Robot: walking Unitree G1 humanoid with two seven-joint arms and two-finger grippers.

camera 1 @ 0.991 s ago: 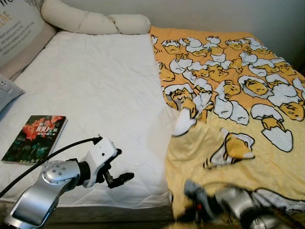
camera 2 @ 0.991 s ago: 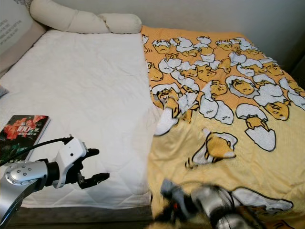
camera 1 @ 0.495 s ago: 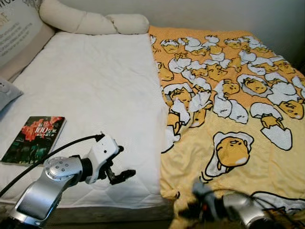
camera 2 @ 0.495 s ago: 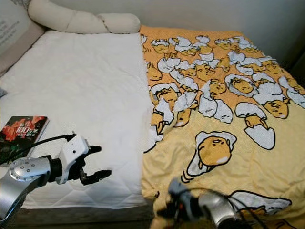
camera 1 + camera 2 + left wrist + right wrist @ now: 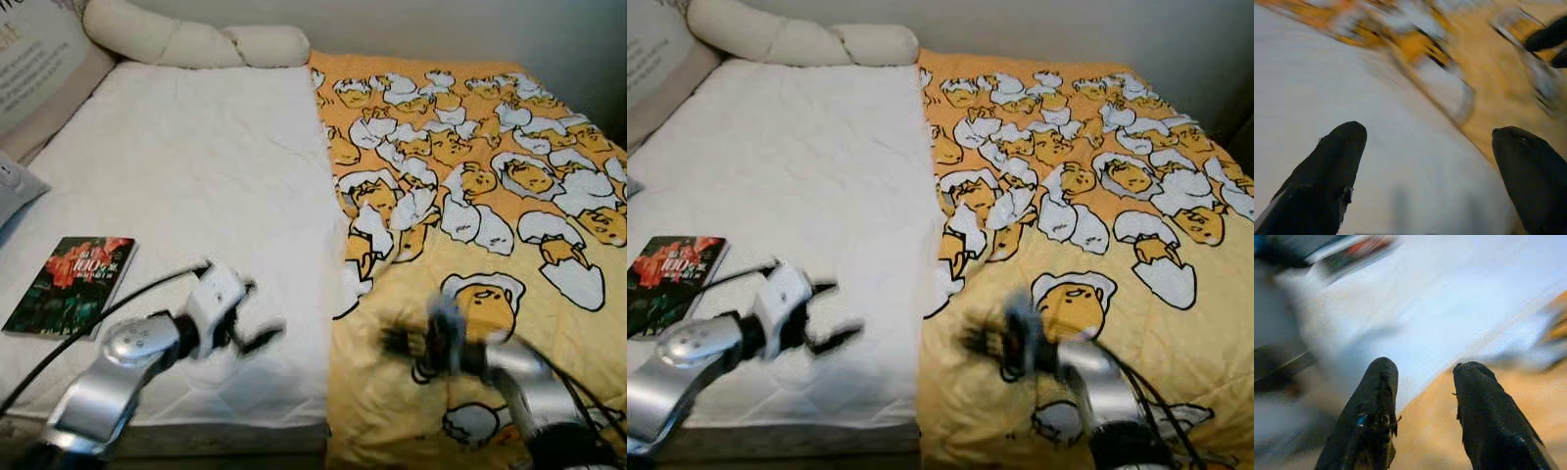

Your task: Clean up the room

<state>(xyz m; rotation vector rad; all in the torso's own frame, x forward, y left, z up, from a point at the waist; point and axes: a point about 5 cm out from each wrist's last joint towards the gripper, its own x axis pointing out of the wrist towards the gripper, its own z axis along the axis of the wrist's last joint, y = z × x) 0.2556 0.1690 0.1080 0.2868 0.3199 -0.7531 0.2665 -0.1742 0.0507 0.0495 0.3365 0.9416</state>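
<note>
Book [image 5: 71, 284] lies flat at the far left on the white mattress [image 5: 196, 166], near its front edge, long axis running roughly away from me, well apart from both arms. My left gripper [image 5: 257, 338] hovers over the white sheet at the front of the bed, fingers spread wide with nothing between them, pointing right toward the blanket's edge. Yellow egg-print blanket [image 5: 490, 157] covers the right half of the bed, long axis front to back, with its left edge bunched and partly folded over near the middle. My right gripper [image 5: 397, 342] sits over the blanket just right of that edge, fingers parted narrowly, gripping nothing, pointing left across the seam. I judge the blanket edge is the next target: it lies between my two grippers, with the right one nearer.
</note>
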